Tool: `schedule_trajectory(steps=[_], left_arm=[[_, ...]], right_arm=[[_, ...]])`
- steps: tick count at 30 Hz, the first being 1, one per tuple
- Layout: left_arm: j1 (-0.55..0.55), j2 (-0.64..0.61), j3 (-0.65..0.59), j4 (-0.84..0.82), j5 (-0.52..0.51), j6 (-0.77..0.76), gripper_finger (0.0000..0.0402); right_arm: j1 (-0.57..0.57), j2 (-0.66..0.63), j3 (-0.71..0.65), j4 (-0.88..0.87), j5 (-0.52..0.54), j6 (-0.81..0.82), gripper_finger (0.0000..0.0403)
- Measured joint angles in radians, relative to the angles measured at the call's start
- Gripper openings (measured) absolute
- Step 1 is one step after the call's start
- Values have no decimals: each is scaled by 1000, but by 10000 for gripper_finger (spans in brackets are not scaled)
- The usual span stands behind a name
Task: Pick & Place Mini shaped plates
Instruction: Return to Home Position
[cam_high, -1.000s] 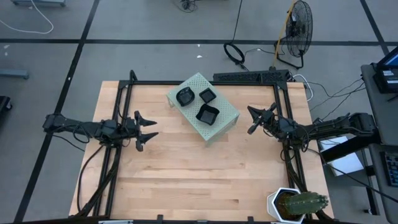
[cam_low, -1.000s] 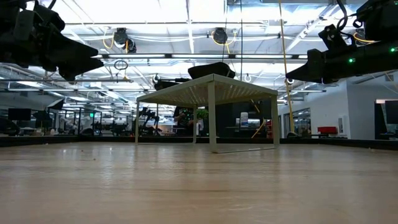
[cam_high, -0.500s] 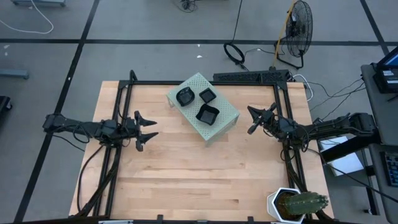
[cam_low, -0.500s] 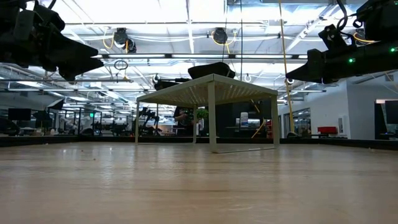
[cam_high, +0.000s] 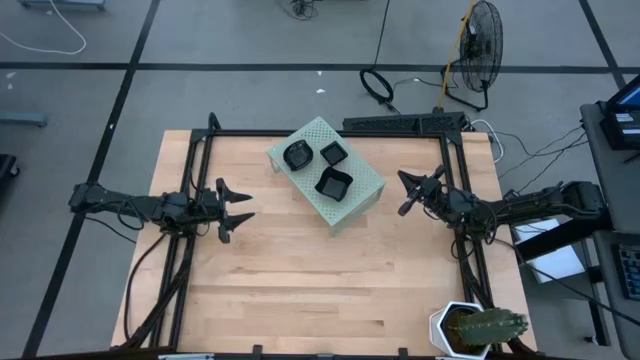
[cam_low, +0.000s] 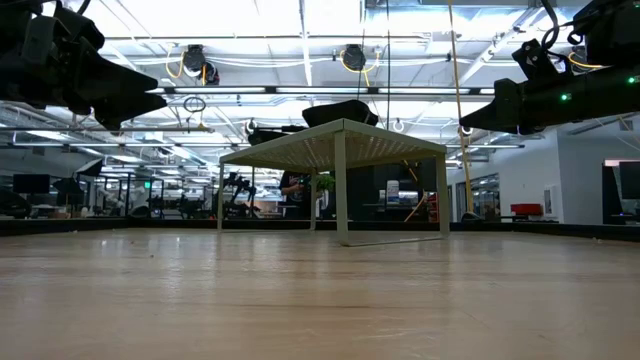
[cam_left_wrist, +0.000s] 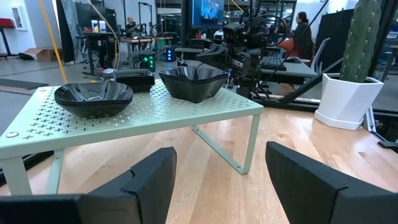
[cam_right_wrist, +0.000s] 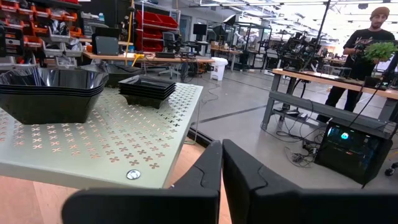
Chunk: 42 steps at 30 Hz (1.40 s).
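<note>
Three stacks of glossy black mini plates sit on top of a pale green perforated stand (cam_high: 352, 195): a round stack (cam_high: 297, 154), a small square stack (cam_high: 333, 152) and a larger wavy-edged stack (cam_high: 334, 184). The stand rests on thin legs (cam_low: 341, 190) on the table. My left gripper (cam_high: 240, 205) hovers open, left of the stand and above the table; its wrist view shows the round stack (cam_left_wrist: 93, 98) and the wavy stack (cam_left_wrist: 194, 82) ahead. My right gripper (cam_high: 403, 192) hovers shut, right of the stand, facing the wavy stack (cam_right_wrist: 50, 93) and the small square stack (cam_right_wrist: 147, 90).
A cactus in a white pot (cam_high: 475, 328) stands at the table's near right corner. Black frame rails (cam_high: 320, 133) run along the far edge and down both sides. Bare wood (cam_high: 320, 280) lies on the near side of the stand. A person (cam_right_wrist: 367, 43) stands in the room beyond.
</note>
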<state>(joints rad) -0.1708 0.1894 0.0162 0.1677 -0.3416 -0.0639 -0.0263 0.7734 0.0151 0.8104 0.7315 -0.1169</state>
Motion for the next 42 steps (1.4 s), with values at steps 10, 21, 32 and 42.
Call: schedule_trajectory(steps=[10, 21, 32, 42], left_arm=[[0, 0, 0, 0, 0, 0, 266], [0, 0, 0, 0, 0, 0, 249], [0, 0, 0, 0, 0, 0, 267], [0, 0, 0, 0, 0, 0, 254]], right_arm=[[0, 0, 0, 0, 0, 0, 4], [0, 0, 0, 0, 0, 0, 4], [0, 0, 0, 0, 0, 0, 4], [0, 0, 0, 0, 0, 0, 4]])
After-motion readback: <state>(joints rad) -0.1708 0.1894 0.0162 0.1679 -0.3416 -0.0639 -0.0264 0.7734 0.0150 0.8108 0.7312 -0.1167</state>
